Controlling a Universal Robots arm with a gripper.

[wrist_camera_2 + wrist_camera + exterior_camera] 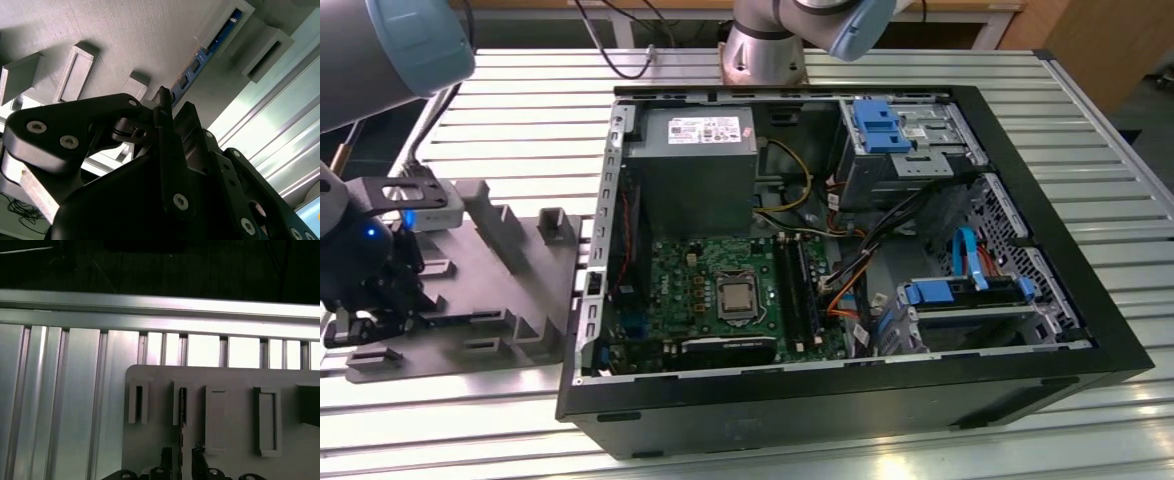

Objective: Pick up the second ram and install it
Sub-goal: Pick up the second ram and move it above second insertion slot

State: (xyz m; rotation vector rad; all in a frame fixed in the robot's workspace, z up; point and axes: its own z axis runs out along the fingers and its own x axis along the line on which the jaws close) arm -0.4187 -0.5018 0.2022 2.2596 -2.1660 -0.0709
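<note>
Edgewise, second ram [210, 47] in gray rack [125, 30] slot.

An open black computer case [854, 410] lies on the slatted metal desk [520, 120], its motherboard [680, 280] visible; a grey slotted holder [494, 270] sits just beside it.

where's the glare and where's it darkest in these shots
First wrist view: the table slats glare white beside the grey fixture, and beyond the table edge it is near black. Second wrist view: the table gleams, the gripper reads dark. Exterior view: even lighting, a blue light glowing.
</note>
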